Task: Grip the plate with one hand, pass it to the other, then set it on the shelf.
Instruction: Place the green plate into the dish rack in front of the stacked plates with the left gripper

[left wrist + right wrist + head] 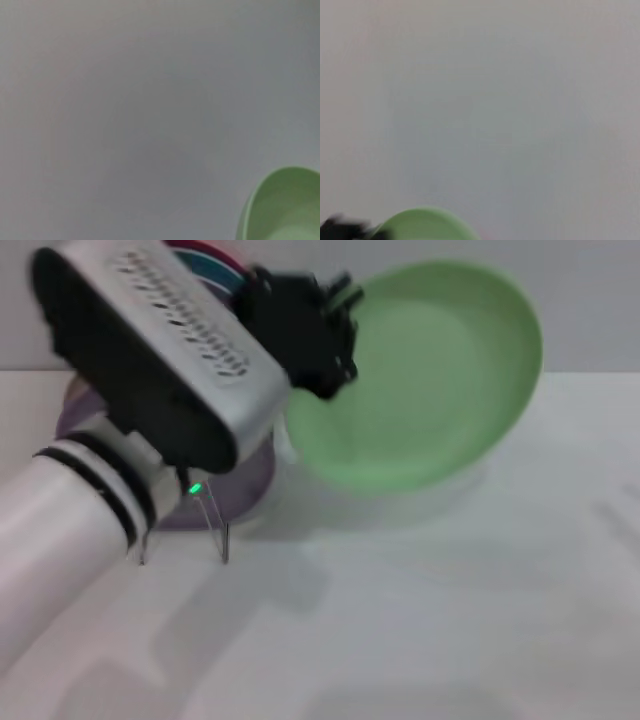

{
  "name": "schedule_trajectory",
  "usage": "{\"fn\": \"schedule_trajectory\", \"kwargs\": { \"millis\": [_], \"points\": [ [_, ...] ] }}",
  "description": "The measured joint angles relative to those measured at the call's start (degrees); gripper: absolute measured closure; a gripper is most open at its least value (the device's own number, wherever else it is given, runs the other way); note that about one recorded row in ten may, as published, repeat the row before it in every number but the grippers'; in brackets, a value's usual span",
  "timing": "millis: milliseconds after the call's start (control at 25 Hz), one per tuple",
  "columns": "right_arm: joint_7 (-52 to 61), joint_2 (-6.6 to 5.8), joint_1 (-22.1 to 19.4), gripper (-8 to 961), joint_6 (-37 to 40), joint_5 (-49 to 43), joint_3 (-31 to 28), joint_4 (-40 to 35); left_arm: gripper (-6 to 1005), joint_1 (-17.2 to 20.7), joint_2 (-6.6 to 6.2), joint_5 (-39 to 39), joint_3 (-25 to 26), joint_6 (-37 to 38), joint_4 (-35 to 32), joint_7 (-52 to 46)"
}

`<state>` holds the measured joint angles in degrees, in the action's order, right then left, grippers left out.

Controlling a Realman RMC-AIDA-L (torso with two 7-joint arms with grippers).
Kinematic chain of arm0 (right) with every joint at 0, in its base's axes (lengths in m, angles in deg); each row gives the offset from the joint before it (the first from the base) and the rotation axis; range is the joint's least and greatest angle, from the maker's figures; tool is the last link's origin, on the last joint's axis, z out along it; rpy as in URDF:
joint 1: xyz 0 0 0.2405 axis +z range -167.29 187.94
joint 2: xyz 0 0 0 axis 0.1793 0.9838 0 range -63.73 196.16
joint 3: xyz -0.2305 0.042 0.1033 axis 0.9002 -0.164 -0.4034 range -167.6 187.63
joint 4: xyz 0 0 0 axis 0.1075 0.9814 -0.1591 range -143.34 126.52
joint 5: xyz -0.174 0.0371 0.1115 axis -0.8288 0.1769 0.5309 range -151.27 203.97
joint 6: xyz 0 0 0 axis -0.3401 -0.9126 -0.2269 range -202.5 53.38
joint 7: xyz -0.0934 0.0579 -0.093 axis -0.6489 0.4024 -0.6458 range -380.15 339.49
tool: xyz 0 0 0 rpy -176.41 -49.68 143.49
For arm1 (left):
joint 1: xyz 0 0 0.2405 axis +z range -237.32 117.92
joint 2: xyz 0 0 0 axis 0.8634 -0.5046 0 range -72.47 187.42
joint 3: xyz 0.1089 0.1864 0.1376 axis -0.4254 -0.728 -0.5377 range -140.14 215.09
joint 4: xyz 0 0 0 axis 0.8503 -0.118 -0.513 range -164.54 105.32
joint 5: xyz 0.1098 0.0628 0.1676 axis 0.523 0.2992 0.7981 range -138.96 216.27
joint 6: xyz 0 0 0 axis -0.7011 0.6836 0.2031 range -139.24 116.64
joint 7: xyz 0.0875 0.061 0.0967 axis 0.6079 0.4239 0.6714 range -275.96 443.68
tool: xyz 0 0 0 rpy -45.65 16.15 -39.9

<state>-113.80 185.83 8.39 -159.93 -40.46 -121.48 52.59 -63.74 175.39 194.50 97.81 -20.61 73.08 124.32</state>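
The pale mint-green plate (pixel 430 380) hangs tilted in the air above the white table, its hollow side facing me. My left gripper (pixel 325 340), black-fingered on the thick silver-white arm with a green light, is shut on the plate's left rim. The plate's edge also shows in the left wrist view (pixel 285 210) and the right wrist view (pixel 425 227). The metal wire shelf (pixel 215 525) stands under and behind my left arm, mostly hidden. My right gripper is out of view.
A lilac plate (pixel 255 475) stands in the shelf behind my left arm. A teal and pink rim (pixel 215 262) shows above the arm. The white table (pixel 450 620) stretches in front and to the right.
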Motion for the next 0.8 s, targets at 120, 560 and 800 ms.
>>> {"fn": "schedule_trajectory", "kwargs": {
  "millis": [120,560,800],
  "points": [
    [-3.04,0.01,2.12,321,-5.45,1.52,-10.22,-9.13,944,3.29,-0.63,1.05,-2.78,17.54,-3.57,0.41],
    [-6.72,-0.04,4.53,322,-9.82,0.47,-17.6,-15.62,943,-3.45,-7.25,9.64,-3.71,84.78,-44.3,-23.45],
    [-6.75,-0.29,6.39,322,-10.53,-1.52,-17.59,-15.96,943,-19.51,-4.22,9.65,3.47,119.76,-91.34,-31.44]
  ]
}}
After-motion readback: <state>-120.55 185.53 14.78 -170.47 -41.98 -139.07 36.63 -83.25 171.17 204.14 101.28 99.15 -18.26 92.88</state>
